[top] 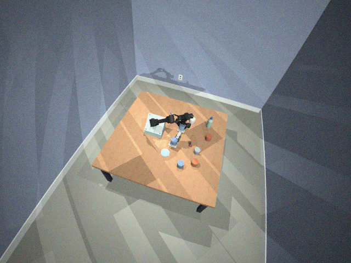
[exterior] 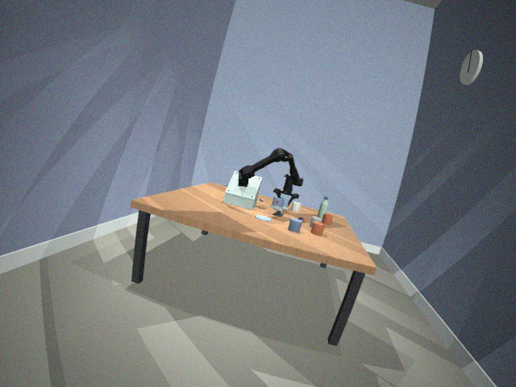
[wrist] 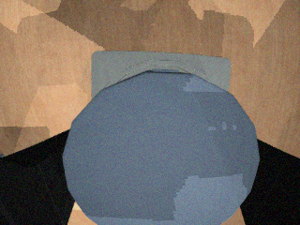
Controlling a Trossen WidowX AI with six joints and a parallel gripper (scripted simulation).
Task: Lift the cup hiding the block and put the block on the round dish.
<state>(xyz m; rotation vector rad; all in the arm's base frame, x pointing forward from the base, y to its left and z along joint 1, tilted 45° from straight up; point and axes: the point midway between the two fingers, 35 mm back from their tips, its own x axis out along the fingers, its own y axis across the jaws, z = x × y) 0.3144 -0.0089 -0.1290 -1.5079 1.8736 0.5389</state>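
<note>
Claw point(wrist: 163, 163) clamped on blue cup point(wrist: 161, 157); no markings legible.

top: high corner, steep down, far. exterior: just above table height, far, facing the back wall. wrist: straight down, tight. Top and exterior share the tabletop point(top: 132, 158).

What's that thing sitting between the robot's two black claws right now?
A round blue cup fills the gap between the black fingers of the gripper, which is shut on it. The wrist view shows this best.
</note>
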